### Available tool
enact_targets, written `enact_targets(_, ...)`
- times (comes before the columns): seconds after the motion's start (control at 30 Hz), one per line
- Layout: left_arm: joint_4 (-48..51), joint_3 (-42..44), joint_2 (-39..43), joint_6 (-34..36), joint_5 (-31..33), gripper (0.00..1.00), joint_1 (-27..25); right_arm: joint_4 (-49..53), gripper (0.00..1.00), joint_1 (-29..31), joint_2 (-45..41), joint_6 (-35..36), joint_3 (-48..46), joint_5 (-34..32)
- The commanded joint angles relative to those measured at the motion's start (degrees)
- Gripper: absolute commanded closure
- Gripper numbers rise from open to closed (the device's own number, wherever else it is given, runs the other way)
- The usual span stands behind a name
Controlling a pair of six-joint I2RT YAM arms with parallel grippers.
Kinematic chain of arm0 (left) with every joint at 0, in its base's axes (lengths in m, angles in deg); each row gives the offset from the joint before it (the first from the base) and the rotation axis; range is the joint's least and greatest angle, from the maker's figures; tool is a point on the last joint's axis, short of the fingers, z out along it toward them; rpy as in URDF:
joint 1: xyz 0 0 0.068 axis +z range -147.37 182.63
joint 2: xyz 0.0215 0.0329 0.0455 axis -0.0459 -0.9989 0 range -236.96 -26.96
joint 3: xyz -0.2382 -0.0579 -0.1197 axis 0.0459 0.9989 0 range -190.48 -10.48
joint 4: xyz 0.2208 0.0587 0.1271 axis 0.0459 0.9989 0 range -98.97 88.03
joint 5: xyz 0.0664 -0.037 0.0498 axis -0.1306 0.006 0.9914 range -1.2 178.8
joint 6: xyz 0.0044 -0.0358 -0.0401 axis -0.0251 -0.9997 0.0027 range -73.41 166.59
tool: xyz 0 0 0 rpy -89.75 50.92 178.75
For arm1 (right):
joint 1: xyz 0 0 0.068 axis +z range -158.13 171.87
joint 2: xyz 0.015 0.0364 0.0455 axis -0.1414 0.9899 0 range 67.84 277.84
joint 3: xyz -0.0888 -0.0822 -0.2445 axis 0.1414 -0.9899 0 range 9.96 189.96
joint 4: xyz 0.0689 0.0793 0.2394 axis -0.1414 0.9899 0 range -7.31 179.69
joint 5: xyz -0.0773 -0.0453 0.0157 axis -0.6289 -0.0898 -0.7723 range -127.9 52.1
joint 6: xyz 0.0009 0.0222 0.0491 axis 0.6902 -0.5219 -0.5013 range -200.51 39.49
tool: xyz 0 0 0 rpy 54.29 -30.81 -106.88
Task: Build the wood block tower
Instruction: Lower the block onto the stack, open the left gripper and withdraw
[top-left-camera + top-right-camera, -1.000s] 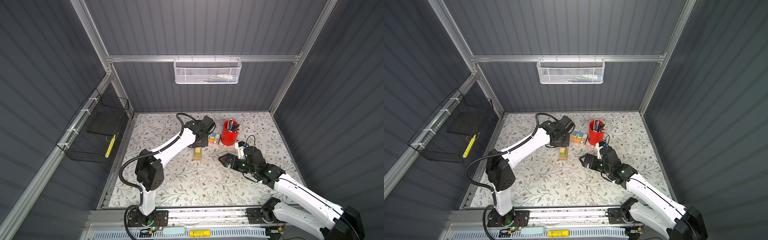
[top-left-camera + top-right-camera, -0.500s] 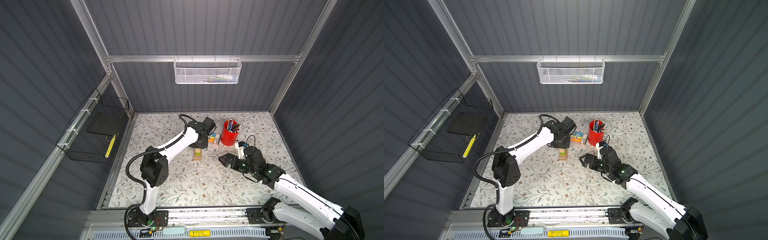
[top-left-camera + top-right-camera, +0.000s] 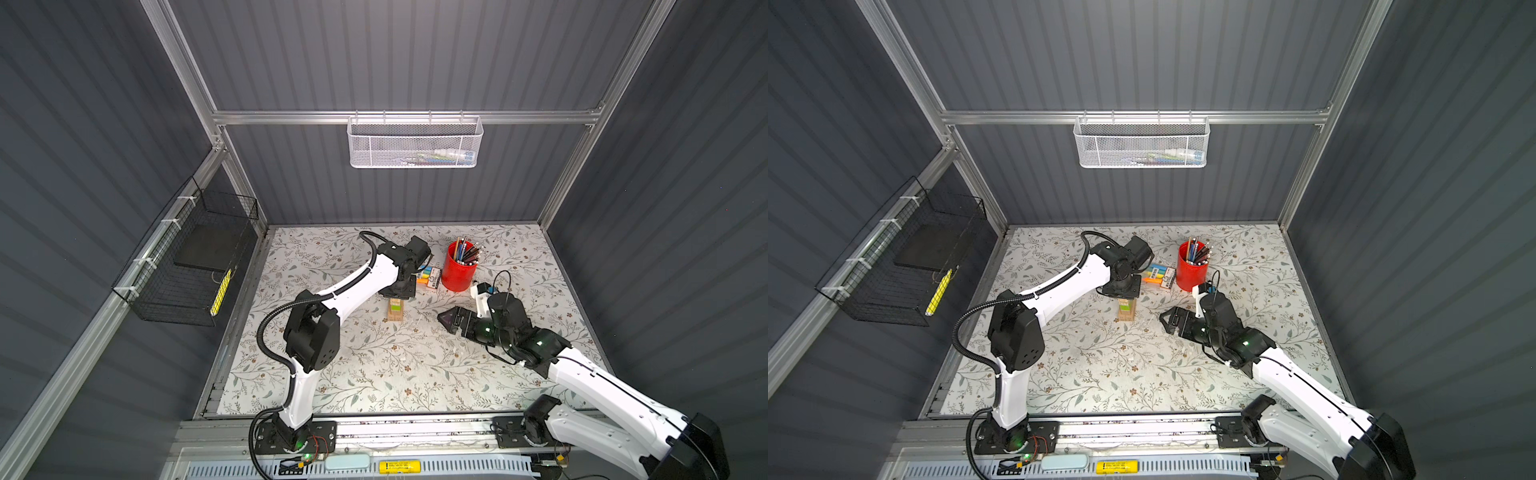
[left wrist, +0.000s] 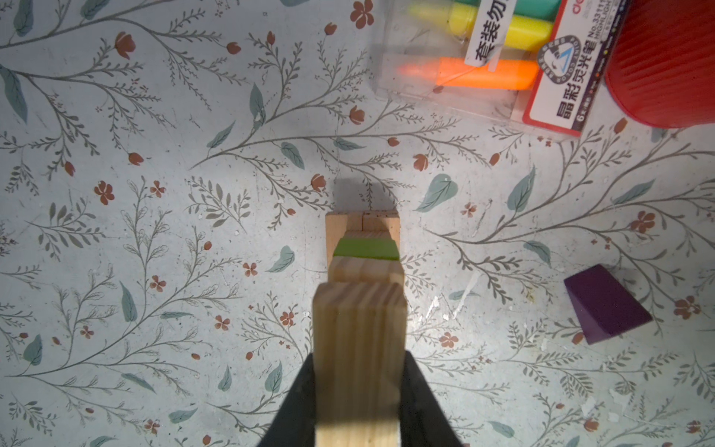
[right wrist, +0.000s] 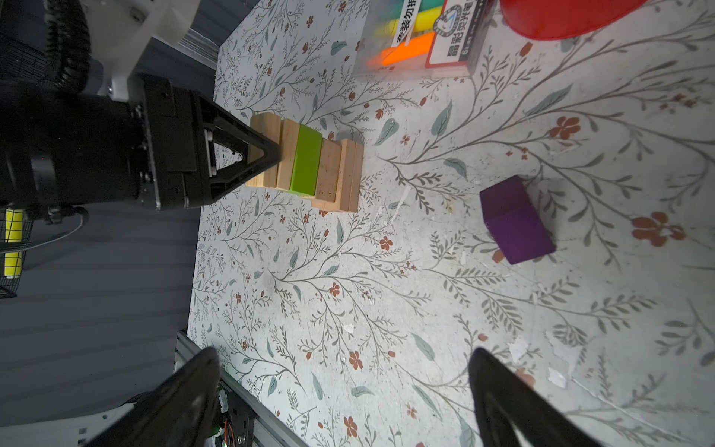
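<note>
- Left gripper (image 4: 360, 371): jaws clamped on a tan block (image 4: 358, 329), which sits atop the tower (image 3: 395, 309), mid-frame in both top views.
- Right gripper (image 5: 344, 360): jaws wide, empty; purple block (image 5: 514, 220) lies on the mat (image 5: 387, 290) ahead, well apart.

Robotics lab test cell: grey ribbed walls (image 3: 395, 62), aluminium frame (image 3: 291, 117), two rail-mounted robot arms (image 3: 361, 282), floral-papered bench (image 3: 395, 365).
</note>
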Motion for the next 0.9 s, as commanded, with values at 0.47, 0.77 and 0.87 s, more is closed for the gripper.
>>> enact_targets(0.47, 1.6, -2.2, -2.5, 1.9, 0.5, 0.68, 0.6, -0.6, 0.01, -0.2, -0.7, -0.2, -1.1, 0.5)
enact_targets(0.77, 2.1, -2.7, -2.6, 1.9, 1.0, 0.64, 1.0, -0.5, 0.01, -0.4, -1.1, 0.0, -1.0, 0.4)
enact_targets(0.87, 2.1, -2.3, -2.5, 1.9, 1.1, 0.62, 1.1, -0.4, 0.01, -0.5, -1.2, -0.1, -1.1, 0.4)
